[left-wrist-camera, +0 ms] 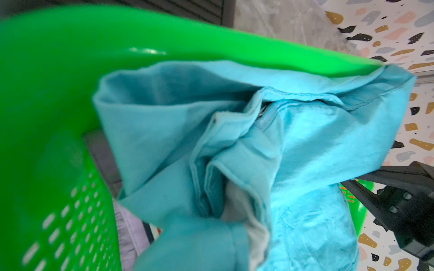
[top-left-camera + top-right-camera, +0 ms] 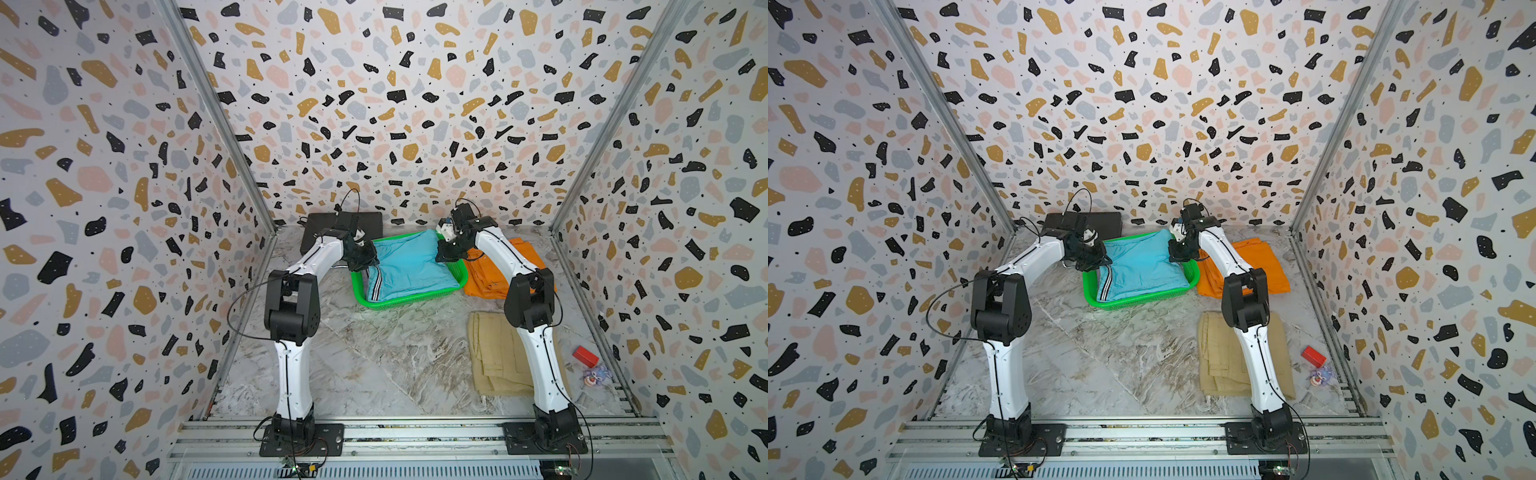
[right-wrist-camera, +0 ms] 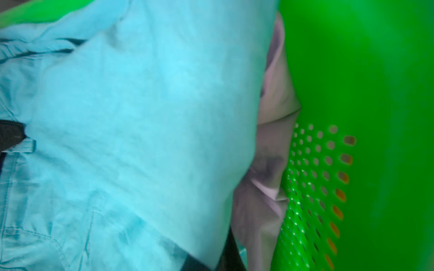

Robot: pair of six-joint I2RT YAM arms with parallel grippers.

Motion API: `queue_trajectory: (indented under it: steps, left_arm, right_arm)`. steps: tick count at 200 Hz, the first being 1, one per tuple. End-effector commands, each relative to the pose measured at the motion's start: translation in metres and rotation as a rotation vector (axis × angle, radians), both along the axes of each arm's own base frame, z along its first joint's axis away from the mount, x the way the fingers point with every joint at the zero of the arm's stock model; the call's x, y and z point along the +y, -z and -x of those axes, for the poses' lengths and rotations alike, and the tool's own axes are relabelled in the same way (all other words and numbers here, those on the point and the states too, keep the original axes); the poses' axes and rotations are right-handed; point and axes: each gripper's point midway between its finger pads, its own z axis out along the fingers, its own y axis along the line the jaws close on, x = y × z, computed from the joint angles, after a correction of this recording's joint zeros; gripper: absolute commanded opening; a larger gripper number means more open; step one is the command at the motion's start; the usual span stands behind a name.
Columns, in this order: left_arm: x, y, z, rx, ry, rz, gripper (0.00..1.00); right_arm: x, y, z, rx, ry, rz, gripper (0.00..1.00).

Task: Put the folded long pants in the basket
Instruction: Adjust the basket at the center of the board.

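Note:
The green basket (image 2: 409, 300) (image 2: 1142, 300) stands at the back middle of the table. Teal long pants (image 2: 411, 266) (image 2: 1142, 264) lie on top inside it, over lilac pants with striped trim (image 2: 374, 286). My left gripper (image 2: 372, 262) (image 2: 1105, 261) is at the basket's left side, shut on the teal cloth (image 1: 305, 131), which is bunched over its jaws. At the far right corner my right gripper (image 2: 441, 257) (image 2: 1173, 257) is shut on the same teal cloth (image 3: 141, 117), with lilac fabric (image 3: 270, 206) beside it. Orange pants (image 2: 490, 274) and khaki pants (image 2: 494, 353) lie on the table to the right.
A flat black case (image 2: 374, 224) lies behind the basket at the back left. A small red block (image 2: 585, 356) and a small toy (image 2: 594, 376) sit near the right wall. The right arm reaches over the khaki and orange pants.

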Motion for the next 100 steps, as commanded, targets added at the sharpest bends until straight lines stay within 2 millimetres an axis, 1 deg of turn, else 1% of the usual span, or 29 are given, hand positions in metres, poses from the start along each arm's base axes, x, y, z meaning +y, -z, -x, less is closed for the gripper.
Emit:
queue_trajectory:
  steps: [1, 8, 18, 26, 49, 68, 82, 100]
  left_arm:
    - [0.004, -0.054, -0.01, -0.154, -0.016, 0.009, 0.0]
    - [0.005, -0.055, -0.01, -0.16, -0.016, 0.005, 0.0]
    - [0.005, -0.051, -0.011, -0.153, -0.018, 0.002, 0.0]
    - [0.004, -0.044, -0.011, -0.139, -0.014, 0.003, 0.0]
    - [0.003, -0.017, -0.01, -0.085, -0.009, -0.004, 0.0]
    - [0.01, 0.004, -0.012, -0.069, -0.014, -0.054, 0.0]
    - [0.011, 0.019, -0.01, -0.034, -0.014, -0.047, 0.0]
    - [0.009, 0.031, -0.005, 0.003, -0.012, -0.033, 0.0]
  right_arm:
    - [-0.008, -0.098, -0.014, -0.247, 0.021, -0.043, 0.0]
    - [-0.009, -0.102, -0.014, -0.26, 0.02, -0.04, 0.0]
    - [-0.01, -0.103, -0.016, -0.269, 0.024, -0.033, 0.0]
    - [-0.01, -0.097, -0.018, -0.264, 0.024, -0.024, 0.0]
    - [-0.007, -0.062, -0.017, -0.19, 0.011, -0.017, 0.0]
    - [-0.008, -0.029, -0.019, -0.162, 0.018, 0.003, 0.0]
    - [-0.01, -0.012, -0.02, -0.142, 0.019, 0.027, 0.0]
    - [-0.01, 0.005, -0.015, -0.096, 0.015, 0.026, 0.0]
